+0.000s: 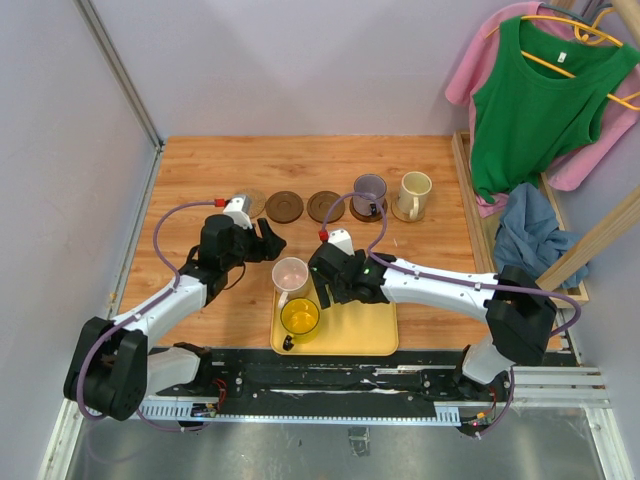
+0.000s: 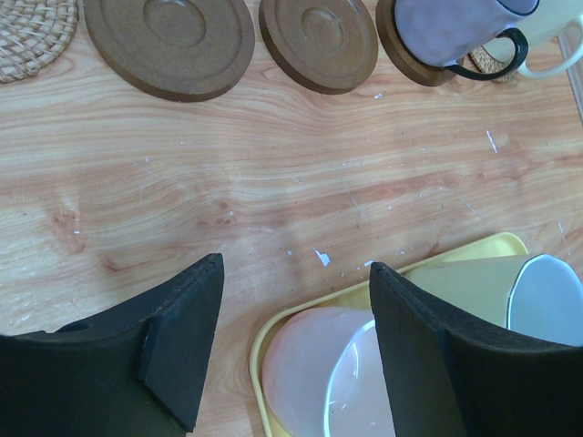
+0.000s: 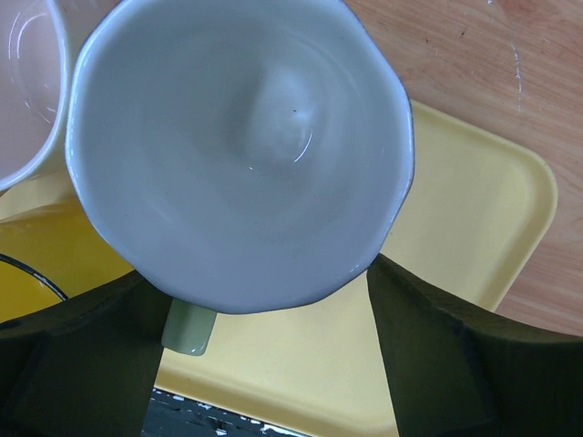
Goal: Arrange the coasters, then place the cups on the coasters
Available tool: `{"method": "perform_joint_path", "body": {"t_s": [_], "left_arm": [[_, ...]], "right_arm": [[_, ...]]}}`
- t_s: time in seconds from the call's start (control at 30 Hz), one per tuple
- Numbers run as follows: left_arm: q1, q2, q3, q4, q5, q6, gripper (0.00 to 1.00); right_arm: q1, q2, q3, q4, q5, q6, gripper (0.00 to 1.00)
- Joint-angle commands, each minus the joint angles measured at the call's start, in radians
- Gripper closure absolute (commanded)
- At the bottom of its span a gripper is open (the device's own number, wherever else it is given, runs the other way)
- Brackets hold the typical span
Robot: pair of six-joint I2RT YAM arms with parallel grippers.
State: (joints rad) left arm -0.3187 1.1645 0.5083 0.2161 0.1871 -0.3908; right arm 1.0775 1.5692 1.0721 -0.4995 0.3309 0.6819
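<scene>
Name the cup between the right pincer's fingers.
The pale green-white cup: the right pincer straddles it. The pink cup and yellow cup stand free beside it; the purple cup and cream cup sit on coasters.

Overhead rear view, wrist close-ups share tray (image 1: 372,332)

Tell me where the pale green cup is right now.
The pale green cup fills the right wrist view, over the yellow tray, between the fingers of the right gripper, with the pink cup close beside it toward the picture's left.
</scene>
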Motion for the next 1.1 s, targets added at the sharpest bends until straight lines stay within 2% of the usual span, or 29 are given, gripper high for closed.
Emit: {"method": "perform_joint_path", "body": {"t_s": [0.0,0.33,0.77,1.07], "left_arm": [[-0.012,0.007,-0.008,0.04,0.018,-0.003,0.31],[-0.013,-0.009,-0.014,0.039,0.011,-0.006,0.31],[-0.013,-0.014,-0.026,0.035,0.002,-0.004,0.31],[-0.013,-0.008,-0.028,0.037,0.002,-0.001,0.3]], "right_arm": [[0.013,-0.022,-0.004,-0.041,0.052,0.036,0.19],[0.012,-0.047,-0.026,-0.091,0.078,0.06,0.22],[0.033,0.011,0.023,-0.019,-0.016,-0.051,0.29],[0.036,0.049,0.045,-0.008,-0.026,-0.061,0.48]]}}
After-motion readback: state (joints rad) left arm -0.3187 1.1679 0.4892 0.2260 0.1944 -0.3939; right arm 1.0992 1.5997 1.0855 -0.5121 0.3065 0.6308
